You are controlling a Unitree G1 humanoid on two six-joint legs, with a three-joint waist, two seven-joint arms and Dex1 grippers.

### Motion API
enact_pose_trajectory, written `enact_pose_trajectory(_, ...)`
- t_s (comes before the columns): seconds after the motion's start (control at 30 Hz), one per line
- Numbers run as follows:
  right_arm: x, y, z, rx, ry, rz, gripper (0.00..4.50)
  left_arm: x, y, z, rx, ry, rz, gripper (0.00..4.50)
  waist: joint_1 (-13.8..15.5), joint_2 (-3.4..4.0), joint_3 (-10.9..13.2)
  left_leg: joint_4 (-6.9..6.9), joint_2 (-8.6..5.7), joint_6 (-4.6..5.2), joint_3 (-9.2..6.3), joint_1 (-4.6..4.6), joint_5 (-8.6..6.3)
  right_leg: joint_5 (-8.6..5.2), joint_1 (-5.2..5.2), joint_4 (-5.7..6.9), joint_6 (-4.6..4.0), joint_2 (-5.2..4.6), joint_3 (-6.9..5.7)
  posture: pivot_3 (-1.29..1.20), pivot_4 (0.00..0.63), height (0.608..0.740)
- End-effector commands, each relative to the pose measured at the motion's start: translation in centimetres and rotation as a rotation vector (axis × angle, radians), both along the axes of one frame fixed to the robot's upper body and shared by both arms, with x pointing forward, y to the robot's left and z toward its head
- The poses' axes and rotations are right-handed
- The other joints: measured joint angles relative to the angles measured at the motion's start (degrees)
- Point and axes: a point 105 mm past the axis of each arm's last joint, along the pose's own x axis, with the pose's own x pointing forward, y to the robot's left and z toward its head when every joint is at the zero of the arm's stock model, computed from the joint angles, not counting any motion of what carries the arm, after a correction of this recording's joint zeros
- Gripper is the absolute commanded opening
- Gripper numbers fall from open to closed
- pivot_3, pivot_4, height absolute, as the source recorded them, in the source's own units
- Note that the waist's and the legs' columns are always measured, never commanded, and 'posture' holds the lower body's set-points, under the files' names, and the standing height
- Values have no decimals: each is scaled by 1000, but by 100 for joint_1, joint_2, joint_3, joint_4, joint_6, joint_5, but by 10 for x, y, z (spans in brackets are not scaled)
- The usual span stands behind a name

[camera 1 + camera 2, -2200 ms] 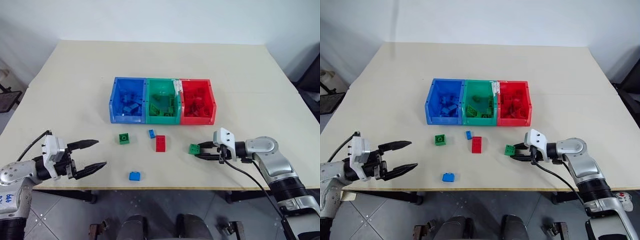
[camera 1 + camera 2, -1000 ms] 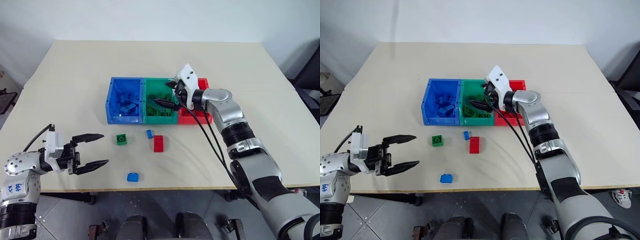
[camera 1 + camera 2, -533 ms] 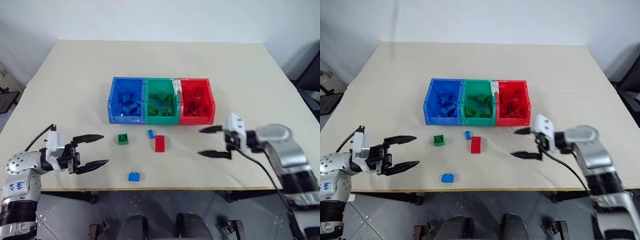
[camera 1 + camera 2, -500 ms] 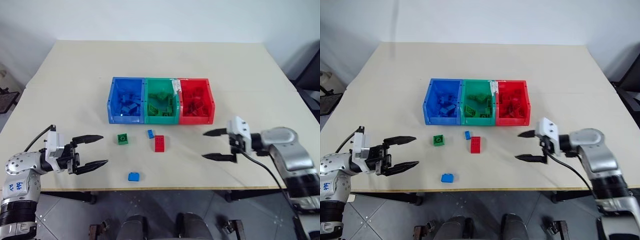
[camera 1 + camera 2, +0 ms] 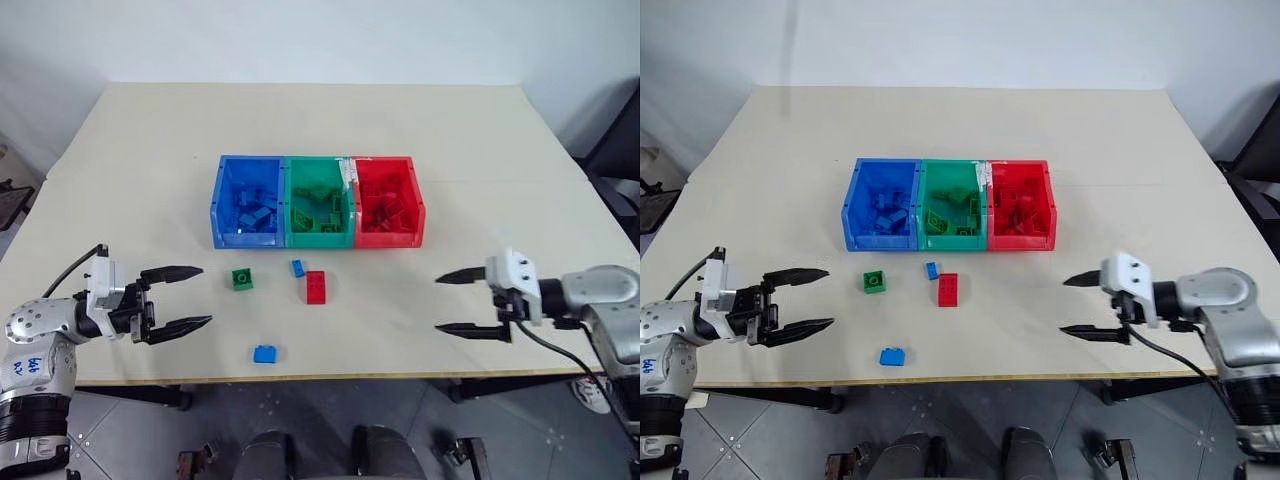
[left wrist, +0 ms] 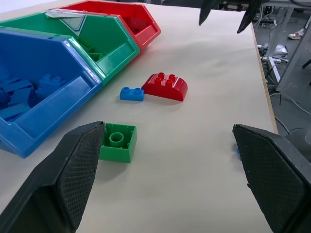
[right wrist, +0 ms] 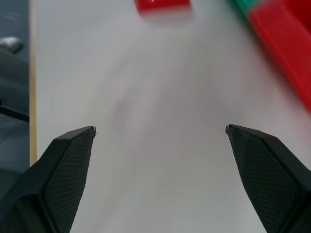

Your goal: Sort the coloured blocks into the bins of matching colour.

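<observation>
Green block [image 5: 242,278], just beside spread left gripper [image 5: 186,298]; spread, empty right gripper [image 5: 457,303] apparently well apart from red block [image 5: 316,286]

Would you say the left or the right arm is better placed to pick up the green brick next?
Left: the open left gripper sits close beside the green brick, while the right gripper is across the table.

Left gripper [image 6: 167,160]: fingers spread wide, nothing held.
Green brick [image 6: 118,142]: just beside one finger.
Small blue brick [image 6: 131,93]: set beside red brick [image 6: 165,86].
Bins [image 6: 77,53]: joined, bricks inside.
</observation>
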Motion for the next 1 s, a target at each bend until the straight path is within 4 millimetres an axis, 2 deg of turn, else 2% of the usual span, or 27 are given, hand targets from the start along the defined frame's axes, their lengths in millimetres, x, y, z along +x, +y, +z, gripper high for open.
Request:
enact_pose_trajectory(0.03, -1, 29, 2, 16, -23, 90, 4479, -3, -2, 6, 7, -23, -8, 4500, 21, 0, 0, 1, -3, 0, -2, -1, 0, 0, 1, 0, 0, -1, -1, 0, 150, 740)
enact_pose_trajectory(0.1, 3, 56, -1, 37, -24, 152, 4479, -7, -4, 7, 5, -24, -14, 4500, 6, 0, 0, 5, -7, 2, -7, -2, -1, 0, 6, 0, 0, -3, 0, 0, 150, 740)
enact_pose_trajectory(0.17, 9, 74, -4, 48, -30, 173, 4479, -10, -4, 8, 5, -21, -15, 4500, -6, 1, 1, 6, -4, 1, -9, -3, -1, 0, 5, 0, 0, -3, 2, 0, 150, 740)
enact_pose_trajectory(0.4, 20, 116, -19, 58, -14, 185, 4479, -21, -3, 7, 9, -7, 1, 4500, 2, 2, 1, 7, -10, 0, -28, -5, -2, 0, 5, 16, 0, 0, 2, 0, 150, 740)
enact_pose_trajectory(0.6, 42, 126, -28, 88, -11, 115, 4479, -28, -3, 7, -6, -9, 37, 4500, -23, 3, 1, 8, -9, 0, -28, -1, -2, 0, 5, 22, 0, 2, 3, 0, 150, 740)
enact_pose_trajectory(0.73, 53, 128, -25, 101, -19, 98, 4479, -29, -3, 7, -11, -14, 52, 4500, -23, 3, 2, 8, -7, -2, -28, 1, -2, -1, 1, 33, -1, 2, 6, 0, 150, 740)
enact_pose_trajectory(1.0, 48, 130, -6, 160, -44, 153, 4479, -28, -3, 8, -19, -28, 71, 4500, -23, 3, 2, 9, -10, -2, -32, 0, -2, -1, -1, 40, -1, 0, 7, 0, 150, 740)
